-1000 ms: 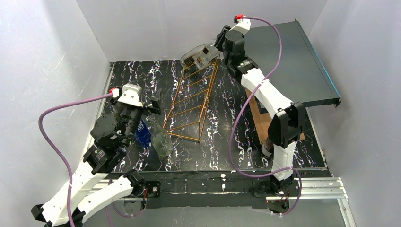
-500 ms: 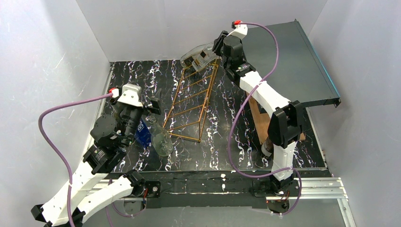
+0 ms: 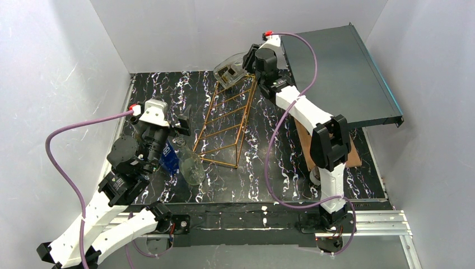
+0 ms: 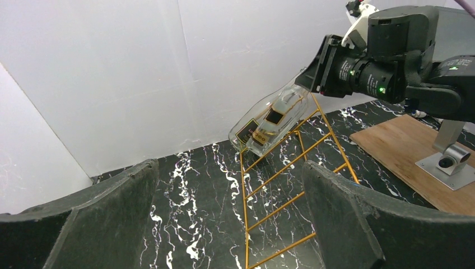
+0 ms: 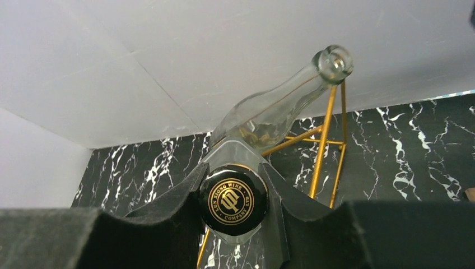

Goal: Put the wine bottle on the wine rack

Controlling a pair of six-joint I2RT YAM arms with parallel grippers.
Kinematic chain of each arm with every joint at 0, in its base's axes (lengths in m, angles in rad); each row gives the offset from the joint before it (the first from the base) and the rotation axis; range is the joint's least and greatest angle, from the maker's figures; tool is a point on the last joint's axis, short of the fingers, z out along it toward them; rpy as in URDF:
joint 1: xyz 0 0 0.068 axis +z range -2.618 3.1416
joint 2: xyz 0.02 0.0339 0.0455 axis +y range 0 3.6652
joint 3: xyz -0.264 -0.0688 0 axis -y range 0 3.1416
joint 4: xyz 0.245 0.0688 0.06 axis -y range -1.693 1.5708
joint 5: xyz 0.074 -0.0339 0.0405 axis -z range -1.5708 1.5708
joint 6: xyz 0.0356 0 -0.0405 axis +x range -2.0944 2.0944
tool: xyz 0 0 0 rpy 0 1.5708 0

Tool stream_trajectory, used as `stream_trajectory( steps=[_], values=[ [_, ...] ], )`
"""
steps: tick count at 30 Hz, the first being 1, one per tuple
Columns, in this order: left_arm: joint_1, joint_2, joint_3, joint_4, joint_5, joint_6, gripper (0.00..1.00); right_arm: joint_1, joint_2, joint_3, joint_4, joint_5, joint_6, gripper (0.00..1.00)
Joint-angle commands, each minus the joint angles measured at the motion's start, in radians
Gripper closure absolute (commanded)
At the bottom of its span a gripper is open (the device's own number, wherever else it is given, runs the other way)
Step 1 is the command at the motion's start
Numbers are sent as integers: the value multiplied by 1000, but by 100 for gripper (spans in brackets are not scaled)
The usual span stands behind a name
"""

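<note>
Currently the right gripper (image 3: pixel 250 60) is clamped on the capped end of the wine bottle (image 3: pixel 229 69); the wrist view shows the black gold-logo cap (image 5: pixel 234 202) seated square between its fingers (image 5: pixel 168 218). Bottle is airborne at the far end of the wine rack (image 3: pixel 227 120), tilted, free end lower and pointing left, hanging right over the rack's far top corner. Can't tell if glass is touching wire yet. Rack lies on the black marble table (image 3: pixel 269 174), long axis near-to-far. Left gripper (image 4: pixel 229 179) is fully spread, holding nothing, sitting near-left beside a second clear bottle (image 3: pixel 190 167), well apart from the action. Step in hand, as I read it: set-down. To do it well, keep the bottle tilted, base low: with a one-end grip the free end makes first contact, and it could shove or tip that light wire frame. Square the bottle to the rungs so it drops into a cradle rather than onto a single wire. Come down slow, let both support wires take the weight, then release. Glass on thin wire looks slippery, so expect roll; don't let go until it rests on both wires. Left arm could steady the rack's near end if it shifts.
</note>
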Motion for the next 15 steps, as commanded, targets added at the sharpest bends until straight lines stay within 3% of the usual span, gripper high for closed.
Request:
stream_trajectory(
  steps=[1,6,15],
  values=[
    [5,-8,5,22,-9,3,1,13,-7,54,24,-3,-32,99],
    [5,-8,4,23,-8,2,1,15,15,53,14,0,-37,98],
    [5,-8,6,21,-9,2,1,15,74,98,-33,-12,-28,87]
  ],
)
